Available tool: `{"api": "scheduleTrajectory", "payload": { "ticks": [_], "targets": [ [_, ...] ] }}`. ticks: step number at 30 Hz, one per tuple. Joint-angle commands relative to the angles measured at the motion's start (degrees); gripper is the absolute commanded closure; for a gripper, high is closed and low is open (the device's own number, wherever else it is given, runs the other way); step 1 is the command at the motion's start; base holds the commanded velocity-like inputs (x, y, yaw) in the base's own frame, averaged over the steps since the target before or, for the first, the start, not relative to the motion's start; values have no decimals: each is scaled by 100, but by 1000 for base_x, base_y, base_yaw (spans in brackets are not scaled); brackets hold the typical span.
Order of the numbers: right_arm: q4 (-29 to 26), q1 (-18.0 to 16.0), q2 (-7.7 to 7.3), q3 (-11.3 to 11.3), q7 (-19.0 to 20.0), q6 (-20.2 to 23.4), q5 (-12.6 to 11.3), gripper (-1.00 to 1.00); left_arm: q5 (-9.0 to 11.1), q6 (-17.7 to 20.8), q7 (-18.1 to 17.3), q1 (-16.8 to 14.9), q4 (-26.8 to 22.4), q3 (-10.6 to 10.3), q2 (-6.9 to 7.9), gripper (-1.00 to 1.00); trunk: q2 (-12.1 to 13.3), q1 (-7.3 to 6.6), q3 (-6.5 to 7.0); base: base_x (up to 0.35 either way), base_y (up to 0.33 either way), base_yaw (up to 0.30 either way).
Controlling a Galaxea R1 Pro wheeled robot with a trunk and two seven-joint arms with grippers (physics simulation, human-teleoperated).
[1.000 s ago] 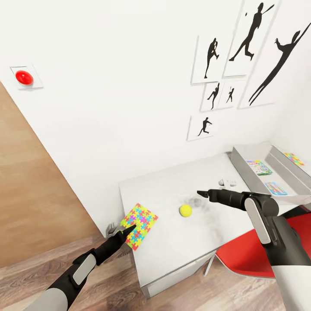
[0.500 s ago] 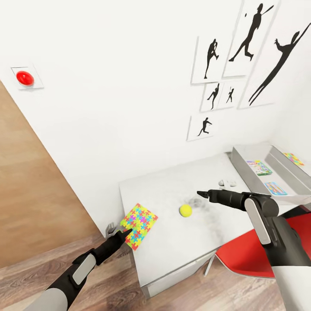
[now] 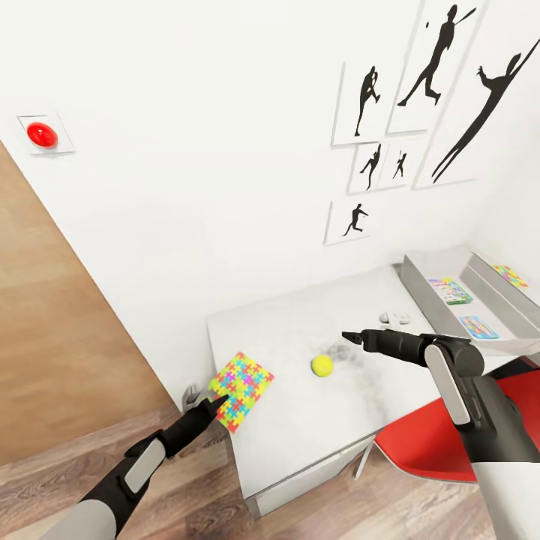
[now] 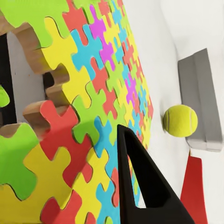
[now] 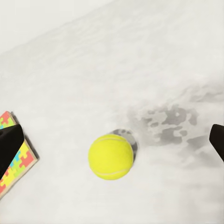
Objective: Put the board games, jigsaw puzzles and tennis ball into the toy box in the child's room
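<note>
- Lower left of the head view: left gripper [image 3: 212, 406] at the near corner of the puzzle box [image 3: 241, 391], which overhangs the table [image 3: 300, 442] edge; whether the fingers are closed on it cannot be told, since one dark finger [image 4: 144, 186] lies across the coloured face and the other is not clear.
- Best to pinch the overhanging edge from above and below — a thin flat box gives little else to grip.
- Advisable to lift only once both pads are seated, keeping the box level so it does not hinge off the edge and drop to the floor [image 3: 195, 495].
- Middle of the frame: tennis ball [image 3: 322, 365] loose on the table top, just right of the puzzle box and apart from it; likely to roll if nudged, so worth keeping the lift path clear of it.
- Right gripper [image 3: 351, 338] just above and right of the ball, jaws wide — in the wrist view the ball [image 5: 111, 156] lies between the two dark fingertips at the frame edges, untouched.
- Right edge, farther back: toy box [image 3: 424, 296] with printed boxes already inside; destination for the carry.
</note>
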Motion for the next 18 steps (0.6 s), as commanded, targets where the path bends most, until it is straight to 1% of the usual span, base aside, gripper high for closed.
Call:
{"api": "scheduleTrajectory", "payload": {
  "ticks": [1,10,18],
  "targets": [
    [-1,-5,-2,0,44,20,40,-100,52,44,-6,-3,-30,-12,17,100,-11,3,-10,0,0,0],
    [-2,-7,-2,0,44,20,38,-100,53,46,-19,-2,-373,47,69,100,-11,3,-10,0,0,0],
    [-2,-9,-2,-7,44,20,42,-100,53,54,-22,-4,-709,57,112,100,-11,3,-10,0,0,0]
  ]
}}
